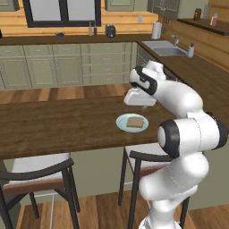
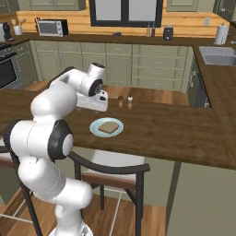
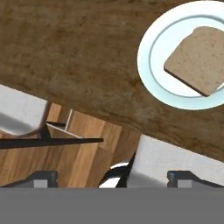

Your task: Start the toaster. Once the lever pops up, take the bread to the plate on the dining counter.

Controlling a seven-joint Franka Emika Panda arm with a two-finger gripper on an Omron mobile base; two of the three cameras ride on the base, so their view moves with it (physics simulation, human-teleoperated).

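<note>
**Tan toast sitting on the plate, gripper hanging open above the counter**

Tan-brown bread is lying flat on the pale blue-white plate, inside the rim and a little off the middle. The plate is resting on the dining counter, near its front edge, with two dark-framed stools tucked beneath — one below the plate, one off to the left in the left base view.

The gripper is hanging over the counter just behind the plate, touching neither plate nor bread. Its two dark fingertips are standing wide apart with nothing between them — open and empty. In the hand view the plate is showing at the upper right, the counter's front edge crossing beneath it.

The toaster is sitting well apart on the far worktop below the window, beside two slim bottles.
</note>
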